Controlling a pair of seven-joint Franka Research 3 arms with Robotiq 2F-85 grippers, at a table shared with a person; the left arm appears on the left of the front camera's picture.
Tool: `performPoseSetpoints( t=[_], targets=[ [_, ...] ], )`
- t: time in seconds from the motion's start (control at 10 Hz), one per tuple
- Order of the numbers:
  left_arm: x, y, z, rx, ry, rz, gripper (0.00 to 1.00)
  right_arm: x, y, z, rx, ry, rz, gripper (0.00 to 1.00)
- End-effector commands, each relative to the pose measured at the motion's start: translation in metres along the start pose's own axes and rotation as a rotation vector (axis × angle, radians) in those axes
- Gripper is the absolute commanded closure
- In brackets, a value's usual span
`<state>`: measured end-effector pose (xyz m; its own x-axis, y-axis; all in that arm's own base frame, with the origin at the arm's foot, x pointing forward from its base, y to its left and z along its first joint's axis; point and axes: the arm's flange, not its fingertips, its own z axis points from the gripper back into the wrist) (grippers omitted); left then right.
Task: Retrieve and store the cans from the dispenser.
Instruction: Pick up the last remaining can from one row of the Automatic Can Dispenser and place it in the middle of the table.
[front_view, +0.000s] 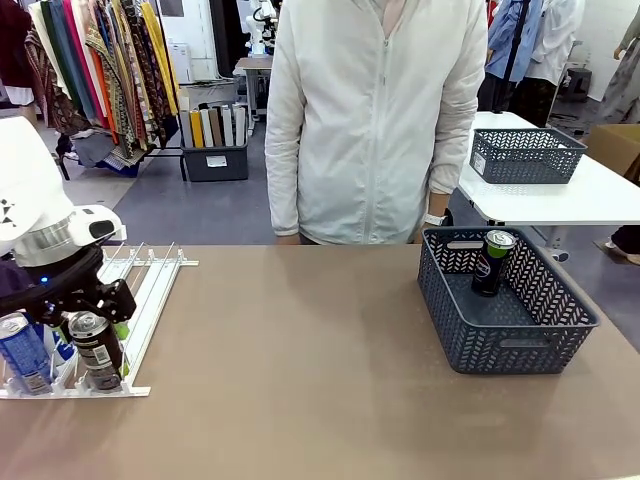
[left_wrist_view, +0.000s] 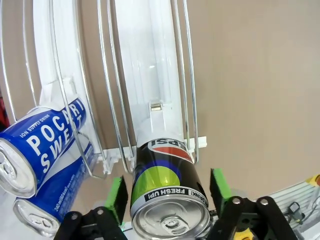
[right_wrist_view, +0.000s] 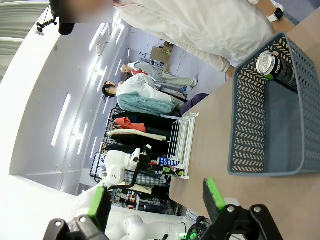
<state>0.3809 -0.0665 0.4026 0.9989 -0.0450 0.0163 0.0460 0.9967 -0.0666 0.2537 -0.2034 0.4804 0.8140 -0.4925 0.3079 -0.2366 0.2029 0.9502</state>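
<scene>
The left tool's (left_wrist_view: 168, 192) green pads straddle a glossy black Pepsi can (left_wrist_view: 165, 170), "FRESH UP!" on its band, at the white wire dispenser's (left_wrist_view: 150, 65) near end; whether they press it, I can't tell. Beside it stand blue POCARI SWEAT cans (left_wrist_view: 45, 145). Across the counter (front_view: 300, 350), another dark can (front_view: 493, 262) stands in the grey lattice basket (front_view: 500, 340); the right tool (right_wrist_view: 155, 200) gapes empty.

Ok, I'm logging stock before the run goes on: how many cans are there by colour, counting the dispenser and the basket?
Blue cans: 2, both in the dispenser
Dark cans: 2, one in the dispenser, one in the grey basket
Total: 4 cans
</scene>
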Motion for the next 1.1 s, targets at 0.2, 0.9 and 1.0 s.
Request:
performPoseSetpoints(
  t=[0.2,0.9,1.0],
  targets=[
    [-0.002,0.000,-0.001,-0.004,0.007,-0.009,1.00,0.002,0.001,-0.001,0.020,-0.008,0.025,0.00],
    [-0.033,-0.008,0.138,-0.001,-0.148,-0.031,1.00,0.002,0.001,-0.001,0.020,-0.008,0.025,0.00],
    [-0.045,-0.009,0.171,-0.014,-0.205,-0.012,1.00,0.002,0.001,-0.001,0.020,-0.008,0.025,0.00]
  ],
)
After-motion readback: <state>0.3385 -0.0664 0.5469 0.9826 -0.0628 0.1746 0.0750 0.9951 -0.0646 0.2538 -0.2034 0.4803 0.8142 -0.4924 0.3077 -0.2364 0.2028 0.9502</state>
